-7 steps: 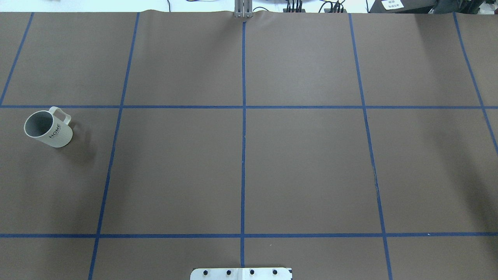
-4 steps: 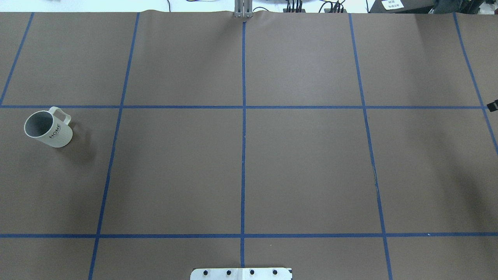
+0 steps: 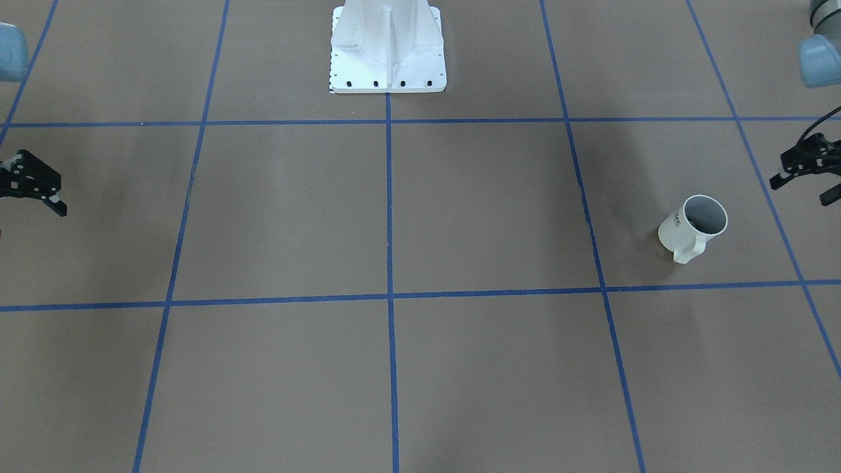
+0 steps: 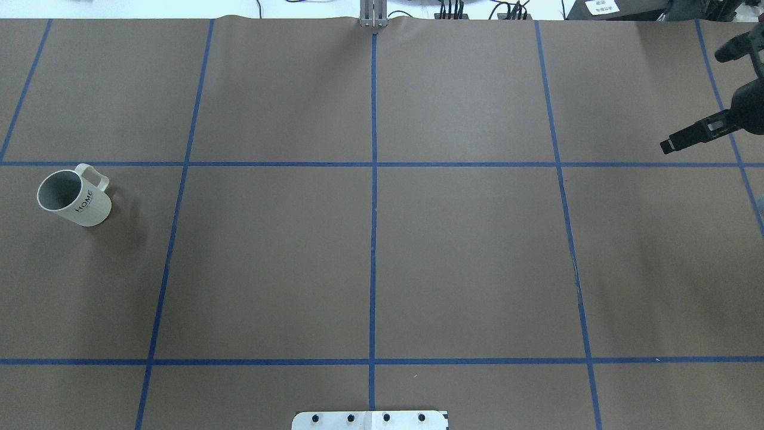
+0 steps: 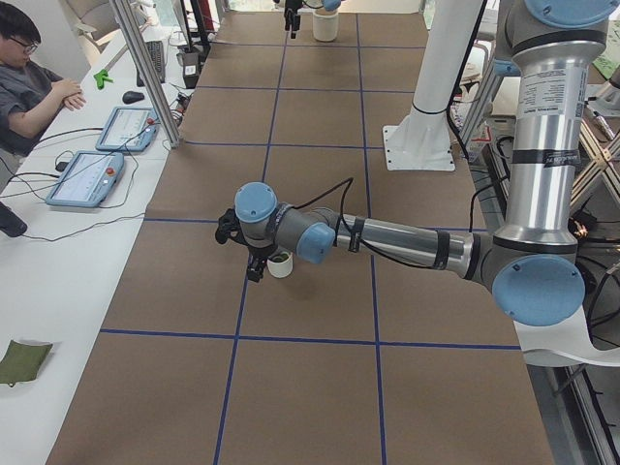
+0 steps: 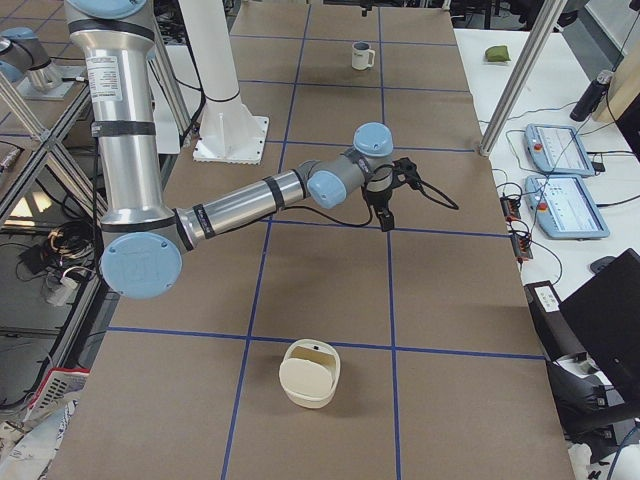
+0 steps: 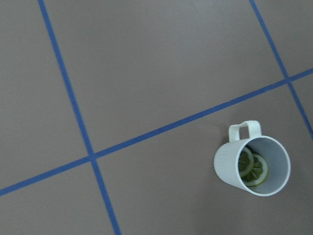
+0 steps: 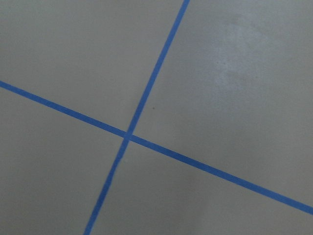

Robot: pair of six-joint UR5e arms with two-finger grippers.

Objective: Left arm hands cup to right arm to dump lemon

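Note:
The white cup (image 4: 74, 197) marked "HOME" stands upright at the table's left side, handle toward the far side. It also shows in the front view (image 3: 694, 226) and the left wrist view (image 7: 252, 165), where yellow-green lemon slices (image 7: 253, 167) lie inside it. My left gripper (image 3: 805, 189) hangs open and empty above the table, outward of the cup and apart from it; it is outside the overhead view. My right gripper (image 4: 695, 98) is open and empty over the table's far right side, also seen in the front view (image 3: 39, 197).
A cream container (image 6: 310, 373) stands on the table near its right end. The robot's white base (image 3: 387, 49) is at the table's near middle. An operator (image 5: 34, 82) sits at a side desk with tablets. Blue tape lines grid the brown table.
My right gripper has come into the overhead view from the right edge and moved inward. The cup has not moved.

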